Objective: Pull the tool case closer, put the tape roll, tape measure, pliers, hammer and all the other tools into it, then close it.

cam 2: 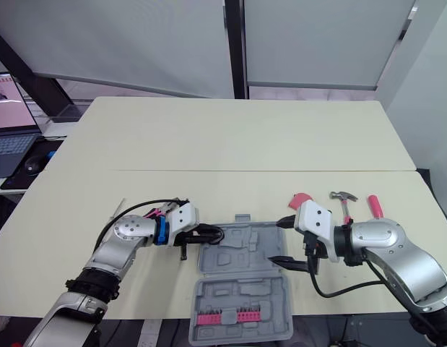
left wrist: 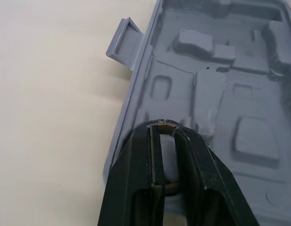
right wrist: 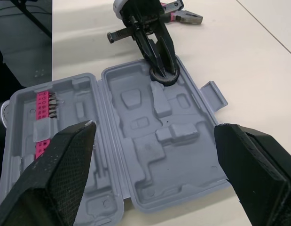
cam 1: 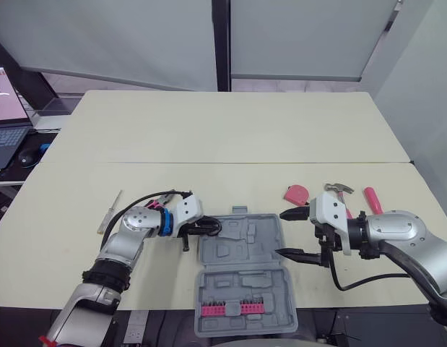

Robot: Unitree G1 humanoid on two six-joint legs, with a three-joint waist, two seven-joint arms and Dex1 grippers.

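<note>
The grey tool case (cam 1: pixel 241 271) lies open near the table's front edge, with a pink strip of bits (cam 1: pixel 230 309) in its near half. My left gripper (cam 1: pixel 211 228) is at the left rim of the far half, shut on the black tape roll (right wrist: pixel 163 75), which hangs just over a moulded pocket. My right gripper (cam 1: pixel 281 233) stands open at the case's right rim, holding nothing. On the table right of the case are a pink tape measure (cam 1: pixel 297 194), a hammer (cam 1: pixel 339 189) and a pink-handled tool (cam 1: pixel 372 200). Pink-handled pliers (right wrist: pixel 183 16) lie behind my left gripper.
A slim screwdriver (cam 1: pixel 110 211) lies on the table left of my left arm. A laptop (cam 1: pixel 6 130) and a mouse (cam 1: pixel 28 155) sit on a side desk at far left. The case's latch tab (left wrist: pixel 125 42) sticks out from its far edge.
</note>
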